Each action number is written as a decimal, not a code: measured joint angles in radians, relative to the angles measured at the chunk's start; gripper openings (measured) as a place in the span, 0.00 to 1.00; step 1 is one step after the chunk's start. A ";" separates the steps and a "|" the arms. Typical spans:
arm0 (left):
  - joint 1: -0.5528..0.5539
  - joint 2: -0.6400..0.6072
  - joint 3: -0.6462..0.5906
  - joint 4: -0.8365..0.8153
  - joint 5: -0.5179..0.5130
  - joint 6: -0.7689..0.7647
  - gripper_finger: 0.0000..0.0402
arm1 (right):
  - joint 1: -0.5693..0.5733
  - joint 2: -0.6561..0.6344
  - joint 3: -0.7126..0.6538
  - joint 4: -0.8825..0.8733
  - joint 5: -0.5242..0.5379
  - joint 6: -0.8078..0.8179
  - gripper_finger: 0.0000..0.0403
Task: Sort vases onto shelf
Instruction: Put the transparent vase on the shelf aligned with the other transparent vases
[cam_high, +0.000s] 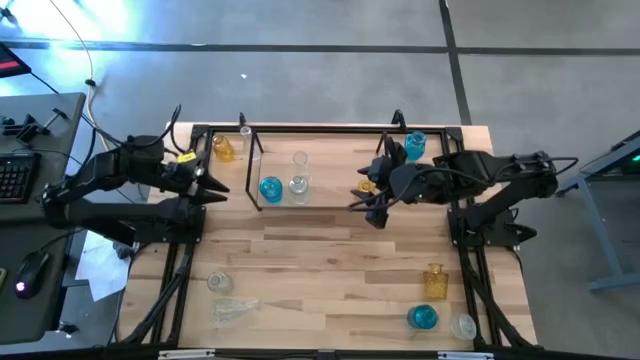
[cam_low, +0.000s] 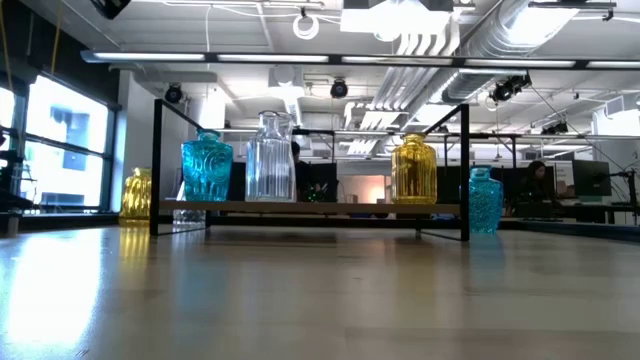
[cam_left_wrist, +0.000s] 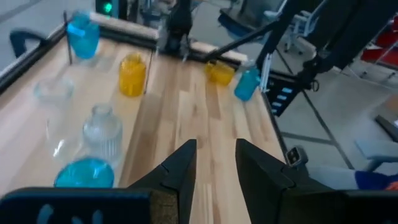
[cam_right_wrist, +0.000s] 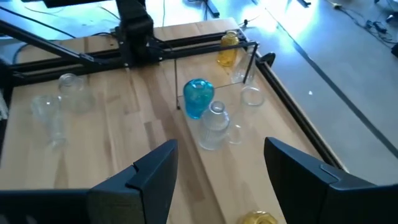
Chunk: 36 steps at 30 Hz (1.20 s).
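Shelf all views, person only low view

The table is pale wood in jointed strips, smooth with a soft sheen. The shelf has thin matt black metal rods and a light wooden floor. The vases are glossy, ribbed, translucent glass. Both arms look matt dark plastic.

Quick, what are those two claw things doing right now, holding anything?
Left gripper: jaws narrowly apart, holding nothing.
Right gripper: jaws partly open, holding nothing.
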 joint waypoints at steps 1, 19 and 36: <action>-0.025 0.016 0.007 0.023 -0.010 0.003 0.24 | -0.005 0.000 0.000 0.000 0.000 -0.005 0.55; -0.551 0.529 0.168 -0.132 -0.355 -0.052 0.17 | -0.002 0.000 0.000 -0.027 0.007 -0.009 0.55; -0.821 0.829 0.169 -0.150 -0.349 -0.469 0.17 | 0.057 -0.049 0.000 -0.084 0.104 0.017 0.55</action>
